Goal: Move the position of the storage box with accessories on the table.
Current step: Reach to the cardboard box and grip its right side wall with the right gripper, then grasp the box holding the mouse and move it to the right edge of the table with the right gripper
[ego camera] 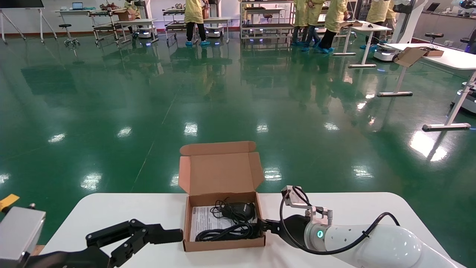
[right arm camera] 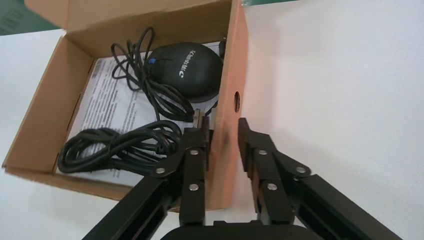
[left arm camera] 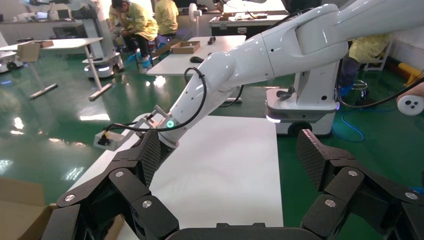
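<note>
Straddling the storage box (right arm camera: 150, 75) side wall, right end effector (right arm camera: 223, 145) pinches it to drag box and accessories (right arm camera: 185, 70) across the tabletop (ego camera: 334, 212); left end effector (ego camera: 156, 235) waits open alongside.

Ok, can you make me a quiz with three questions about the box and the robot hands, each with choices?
1. Where is the right gripper?
A. At the storage box's right wall
B. On the open lid
C. Over the floor

2. What colour is the oval device in the box?
A. White
B. Black
C. Red

3. How are the left gripper's fingers?
A. Shut on the box
B. Holding paper
C. Open, holding nothing

Answers: 1 A, one finger sits inside the wall and one outside; 2 B, it is black like its cable; 3 C, the fingers stand wide apart with the white table showing between them.
</note>
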You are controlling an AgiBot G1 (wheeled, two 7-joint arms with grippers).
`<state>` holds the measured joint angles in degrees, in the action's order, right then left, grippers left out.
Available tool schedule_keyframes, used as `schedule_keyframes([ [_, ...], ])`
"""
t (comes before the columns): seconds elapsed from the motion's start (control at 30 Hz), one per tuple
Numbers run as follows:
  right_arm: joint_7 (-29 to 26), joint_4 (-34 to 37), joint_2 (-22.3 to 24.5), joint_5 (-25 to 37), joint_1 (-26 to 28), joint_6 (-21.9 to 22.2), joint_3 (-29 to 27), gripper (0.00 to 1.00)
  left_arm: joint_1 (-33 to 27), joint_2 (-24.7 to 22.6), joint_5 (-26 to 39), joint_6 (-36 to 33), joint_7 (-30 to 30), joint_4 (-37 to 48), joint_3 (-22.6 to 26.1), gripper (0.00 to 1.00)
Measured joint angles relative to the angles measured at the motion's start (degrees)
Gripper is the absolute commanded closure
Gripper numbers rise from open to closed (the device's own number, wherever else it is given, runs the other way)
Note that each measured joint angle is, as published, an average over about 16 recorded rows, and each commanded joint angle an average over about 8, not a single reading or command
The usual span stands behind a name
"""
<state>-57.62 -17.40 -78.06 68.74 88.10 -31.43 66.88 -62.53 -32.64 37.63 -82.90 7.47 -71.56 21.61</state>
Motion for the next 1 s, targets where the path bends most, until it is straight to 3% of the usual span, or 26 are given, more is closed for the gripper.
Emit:
schedule_keyframes([
  [0.53, 0.7, 1.7, 0.1, -2.1, 1.6, -0.6, 2.2, 1.0, 0.0, 0.0, 0.0, 0.0, 0.0, 0.0, 0.0, 0.0],
  [1.0, 4.0, 3.8, 0.8, -4.6, 7.1, -3.2, 1.9, 1.0, 0.0, 0.0, 0.0, 0.0, 0.0, 0.0, 0.0, 0.0],
])
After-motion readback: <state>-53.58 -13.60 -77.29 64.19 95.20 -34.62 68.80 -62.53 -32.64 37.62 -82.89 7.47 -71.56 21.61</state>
